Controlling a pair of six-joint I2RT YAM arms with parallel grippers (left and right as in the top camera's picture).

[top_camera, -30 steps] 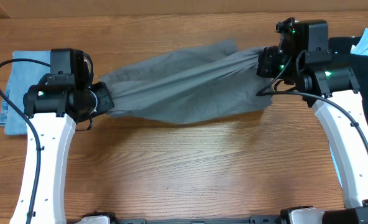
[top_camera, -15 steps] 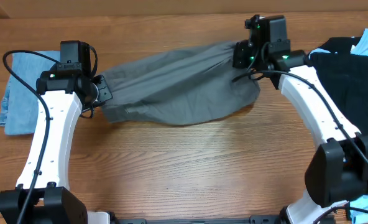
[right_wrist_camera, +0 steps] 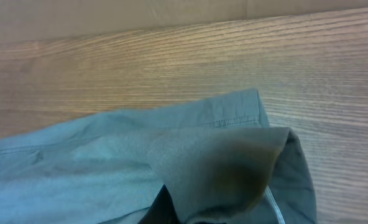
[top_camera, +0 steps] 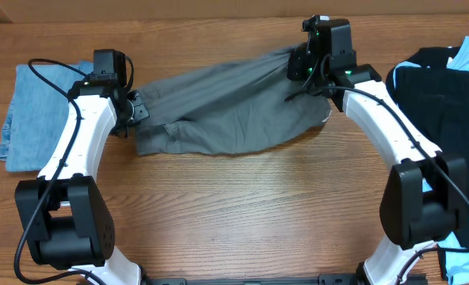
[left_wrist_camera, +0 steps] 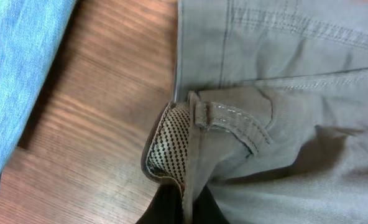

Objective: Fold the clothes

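Across the worktop, grey garment lay stretched sideways.
Left claw and right claw each clamped one end.

A brown wood-grain desk fills the view, its grain running from side to side. Along its far edge lies a paler, plain tan strip, material unclear.
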